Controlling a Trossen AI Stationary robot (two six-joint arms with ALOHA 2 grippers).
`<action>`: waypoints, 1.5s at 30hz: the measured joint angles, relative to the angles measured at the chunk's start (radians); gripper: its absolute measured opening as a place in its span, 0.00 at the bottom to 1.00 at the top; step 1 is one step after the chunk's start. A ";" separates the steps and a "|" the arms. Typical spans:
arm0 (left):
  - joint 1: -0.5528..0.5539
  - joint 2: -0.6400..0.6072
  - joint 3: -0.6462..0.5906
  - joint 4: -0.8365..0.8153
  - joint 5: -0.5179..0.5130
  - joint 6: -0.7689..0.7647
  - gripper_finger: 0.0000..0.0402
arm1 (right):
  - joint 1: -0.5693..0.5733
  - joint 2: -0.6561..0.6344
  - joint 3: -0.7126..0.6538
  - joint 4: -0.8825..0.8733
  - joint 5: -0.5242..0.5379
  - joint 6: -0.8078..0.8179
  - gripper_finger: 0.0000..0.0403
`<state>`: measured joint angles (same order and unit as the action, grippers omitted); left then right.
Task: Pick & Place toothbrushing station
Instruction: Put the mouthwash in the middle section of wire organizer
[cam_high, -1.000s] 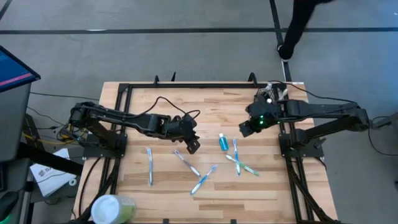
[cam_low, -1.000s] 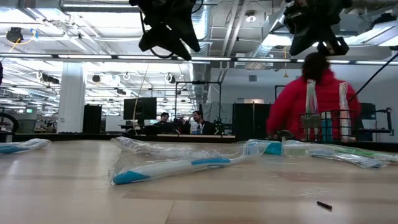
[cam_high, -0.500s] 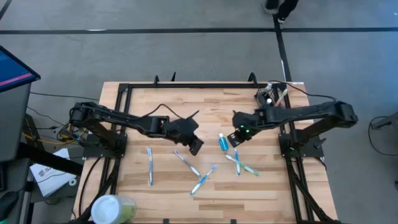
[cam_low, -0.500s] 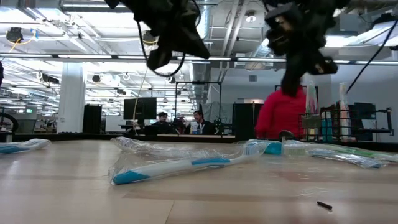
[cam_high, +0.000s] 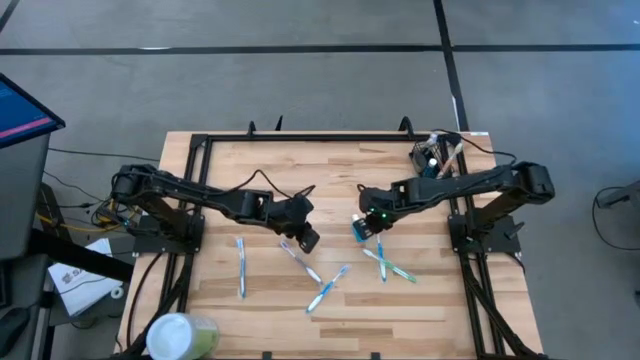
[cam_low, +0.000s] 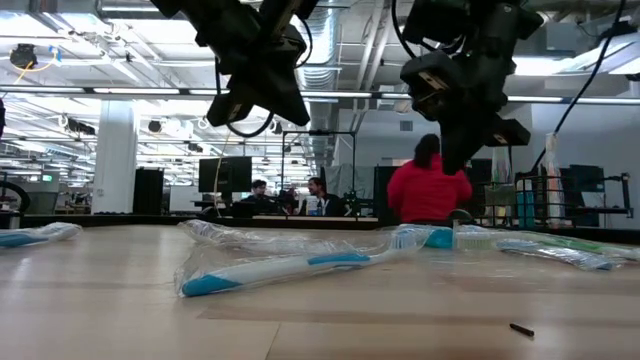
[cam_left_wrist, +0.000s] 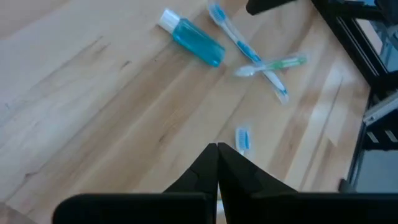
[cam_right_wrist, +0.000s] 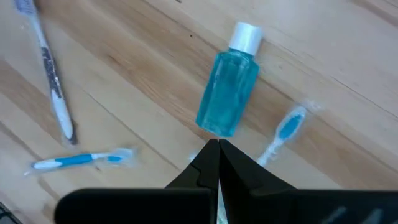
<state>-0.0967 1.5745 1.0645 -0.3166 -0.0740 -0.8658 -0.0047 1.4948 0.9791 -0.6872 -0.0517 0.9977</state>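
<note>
Here we look down on the wooden table (cam_high: 230, 175) with both arms reaching toward its middle. The left gripper (cam_high: 309, 240) sits just left of centre in the high view, above the upper end of a wrapped toothbrush (cam_high: 301, 262); its own camera shows the two dark fingers (cam_left_wrist: 208, 171) pressed together with nothing between them. The right gripper (cam_high: 371, 222) sits just right of centre, over the blue bottle (cam_high: 358, 230). From its wrist we see that bottle (cam_right_wrist: 227, 101), clear blue with a white cap, lying flat on the wood right ahead of clenched, empty fingers (cam_right_wrist: 208, 168).

The toothbrushing station (cam_high: 432, 156), a small black wire holder with items standing in it, is at the table's upper right corner in the high view, beside the right arm's base and well apart from both grippers. In the low view we find it at the right edge of the frame (cam_low: 535, 205).

More toothbrushes lie scattered: one alone at lower left of the table (cam_high: 241, 267), one below centre (cam_high: 327, 288), and a crossed pair to the right (cam_high: 387, 263). A pale-green cup (cam_high: 182, 335) stands at the lower left corner. In the low view a person in a red top (cam_low: 428, 192) stands beyond the table.
</note>
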 joint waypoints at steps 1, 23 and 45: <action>0.000 0.000 0.000 0.001 -0.006 -0.002 0.00 | 0.001 0.000 0.000 -0.008 0.000 -0.001 0.00; 0.014 -0.042 0.000 0.002 -0.027 -0.002 0.00 | -0.048 0.064 -0.001 -0.087 0.002 -0.007 0.00; -0.009 -0.042 0.000 0.026 -0.076 -0.015 0.00 | -0.010 0.252 0.041 0.031 0.020 -0.027 0.00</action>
<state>-0.1059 1.5326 1.0649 -0.2910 -0.1497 -0.8810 -0.0150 1.7463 1.0203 -0.6562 -0.0315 0.9707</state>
